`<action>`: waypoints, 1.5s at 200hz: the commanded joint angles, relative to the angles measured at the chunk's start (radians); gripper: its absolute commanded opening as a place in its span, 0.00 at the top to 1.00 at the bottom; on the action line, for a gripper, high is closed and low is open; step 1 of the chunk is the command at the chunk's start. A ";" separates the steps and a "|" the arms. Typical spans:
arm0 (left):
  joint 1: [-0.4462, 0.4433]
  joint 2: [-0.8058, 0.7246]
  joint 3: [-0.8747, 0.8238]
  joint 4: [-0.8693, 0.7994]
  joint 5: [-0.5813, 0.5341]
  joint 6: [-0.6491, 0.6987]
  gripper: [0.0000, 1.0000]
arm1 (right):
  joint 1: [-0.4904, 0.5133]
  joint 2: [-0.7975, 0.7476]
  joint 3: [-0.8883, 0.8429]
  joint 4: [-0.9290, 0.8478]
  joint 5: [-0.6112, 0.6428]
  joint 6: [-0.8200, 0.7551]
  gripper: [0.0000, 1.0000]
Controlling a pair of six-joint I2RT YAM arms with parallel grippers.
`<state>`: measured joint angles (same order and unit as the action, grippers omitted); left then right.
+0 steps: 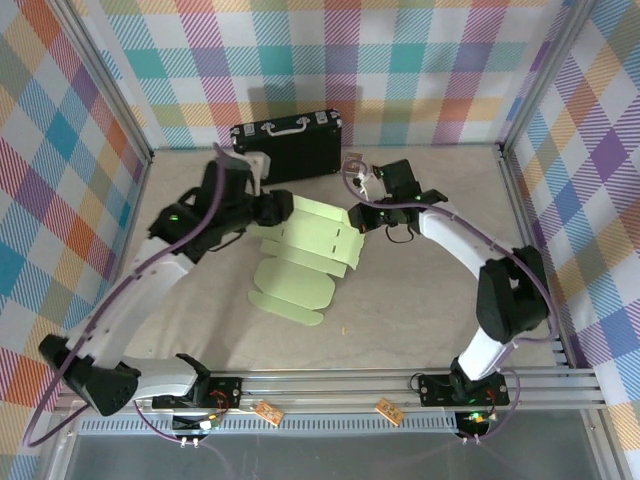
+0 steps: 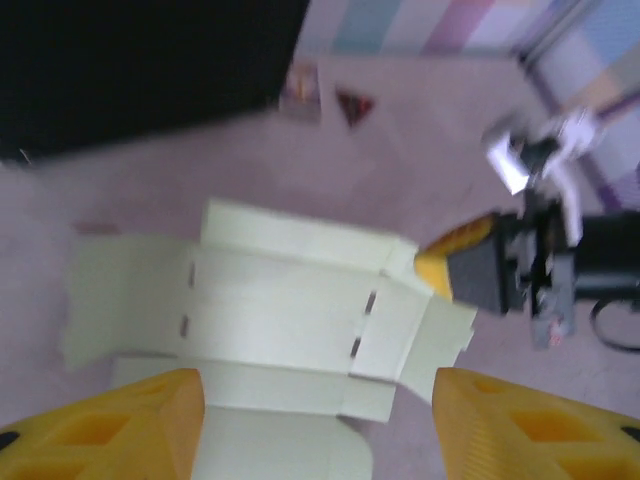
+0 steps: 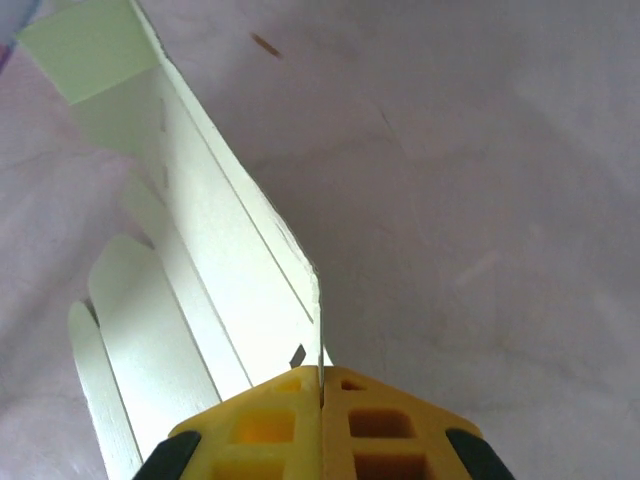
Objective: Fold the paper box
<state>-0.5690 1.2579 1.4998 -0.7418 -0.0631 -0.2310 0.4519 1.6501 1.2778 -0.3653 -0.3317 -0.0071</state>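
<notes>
A black case (image 1: 290, 145) stands far behind the paper box (image 1: 305, 250). The right pincer (image 3: 320, 392) is clamped on the box's edge. The left pincer (image 2: 320, 405) hangs apart over it, blurred.

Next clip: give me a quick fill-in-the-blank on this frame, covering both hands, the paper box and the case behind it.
The right hand is ____ on an edge of the paper box.
The left hand, hovering over the paper box, is ____.
The case behind the paper box is coloured ____.
The paper box is a pale ____.
Missing words: shut; open; black; green.
</notes>
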 commanded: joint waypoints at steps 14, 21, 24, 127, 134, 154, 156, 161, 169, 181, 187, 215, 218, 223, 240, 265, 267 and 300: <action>-0.004 0.000 0.099 -0.281 -0.036 0.326 0.30 | 0.063 -0.122 -0.115 0.133 -0.020 -0.357 1.00; -0.005 -0.012 0.093 -0.275 -0.014 0.391 0.30 | 0.071 -0.141 -0.137 0.154 -0.040 -0.386 1.00; -0.005 -0.016 0.092 -0.270 -0.007 0.417 0.30 | 0.073 -0.149 -0.145 0.161 -0.053 -0.400 1.00; -0.010 0.036 -0.020 -0.249 0.276 1.049 0.28 | 0.117 -0.266 -0.270 0.279 -0.170 -0.610 1.00; -0.012 0.055 -0.021 -0.256 0.286 1.061 0.28 | 0.117 -0.263 -0.268 0.279 -0.169 -0.608 1.00; -0.014 0.097 -0.037 -0.249 0.292 1.085 0.30 | 0.117 -0.262 -0.265 0.275 -0.173 -0.610 1.00; -0.014 0.100 -0.040 -0.248 0.293 1.088 0.30 | 0.118 -0.262 -0.265 0.276 -0.173 -0.610 1.00; -0.014 0.106 -0.047 -0.242 0.296 1.096 0.31 | 0.117 -0.262 -0.265 0.275 -0.170 -0.607 1.00; -0.015 0.114 -0.058 -0.227 0.296 1.099 0.31 | 0.117 -0.263 -0.266 0.276 -0.166 -0.605 1.00; -0.014 0.125 -0.073 -0.210 0.293 1.105 0.33 | 0.119 -0.263 -0.268 0.277 -0.165 -0.605 1.00; -0.017 0.127 -0.082 -0.195 0.288 1.107 0.34 | 0.121 -0.263 -0.271 0.276 -0.165 -0.606 1.00; -0.019 0.142 -0.114 -0.142 0.248 1.125 0.40 | 0.125 -0.272 -0.286 0.278 -0.162 -0.610 1.00; -0.019 0.145 -0.113 -0.141 0.242 1.125 0.41 | 0.126 -0.272 -0.287 0.279 -0.161 -0.610 1.00; -0.019 0.148 -0.112 -0.141 0.237 1.125 0.42 | 0.127 -0.274 -0.288 0.278 -0.160 -0.610 1.00; -0.021 0.152 -0.117 -0.137 0.237 1.129 0.47 | 0.128 -0.277 -0.291 0.277 -0.161 -0.611 1.00; -0.022 0.143 -0.143 -0.125 0.246 1.144 0.68 | 0.130 -0.276 -0.294 0.286 -0.167 -0.610 1.00; -0.022 0.143 -0.145 -0.122 0.247 1.144 0.69 | 0.130 -0.276 -0.294 0.287 -0.167 -0.609 1.00; -0.022 0.138 -0.175 -0.107 0.259 1.144 0.81 | 0.130 -0.279 -0.291 0.285 -0.165 -0.610 1.00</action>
<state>-0.5823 1.4059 1.3499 -0.8616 0.1745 0.8967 0.5766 1.3975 0.9924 -0.1051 -0.4656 -0.5926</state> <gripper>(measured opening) 0.196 0.058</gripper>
